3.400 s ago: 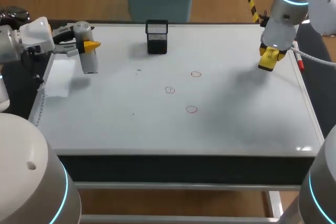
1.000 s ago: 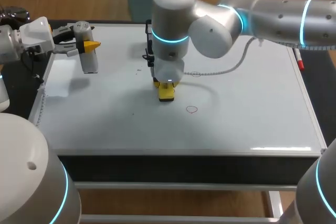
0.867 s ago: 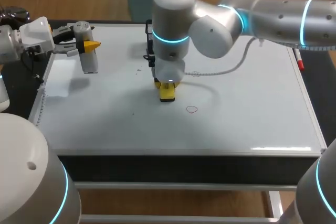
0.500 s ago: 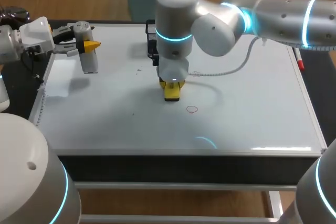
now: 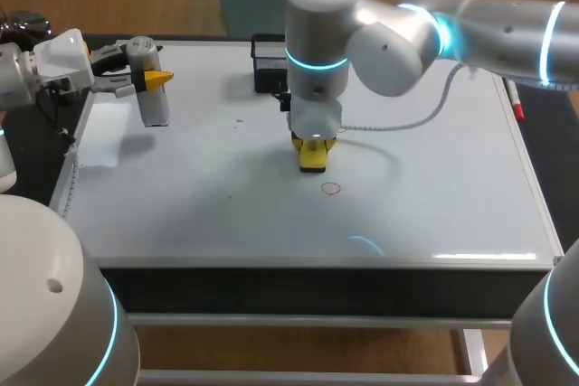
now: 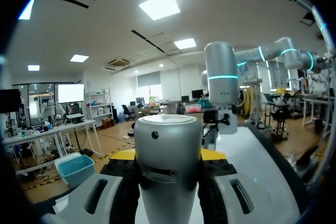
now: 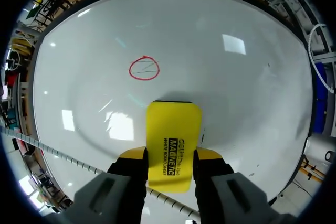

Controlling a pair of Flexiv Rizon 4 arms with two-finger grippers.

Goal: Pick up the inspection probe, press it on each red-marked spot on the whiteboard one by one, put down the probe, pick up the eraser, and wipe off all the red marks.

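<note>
My right arm reaches over the middle of the whiteboard (image 5: 434,196). Its gripper (image 5: 313,153) points down, shut on the yellow eraser (image 5: 313,160), whose lower end is at the board surface. One red circle (image 5: 331,189) lies just nearer and slightly right of it. In the right wrist view the eraser (image 7: 173,140) sits between the fingers of the gripper (image 7: 170,157), with the red circle (image 7: 144,68) a short way ahead. At the far left my left gripper (image 5: 145,74) is shut on the silver probe (image 5: 154,106), held above the board's edge. The probe (image 6: 168,166) shows in the lower middle of the left wrist view.
A black mesh pen holder (image 5: 267,51) stands at the back of the board, partly behind my right arm. A red-capped marker (image 5: 516,104) lies along the right edge. A white patch (image 5: 104,133) shows near the left edge.
My right arm has brought the eraser to the left and nearer, toward the near red circle. The middle circle no longer shows. The left arm has kept still.
</note>
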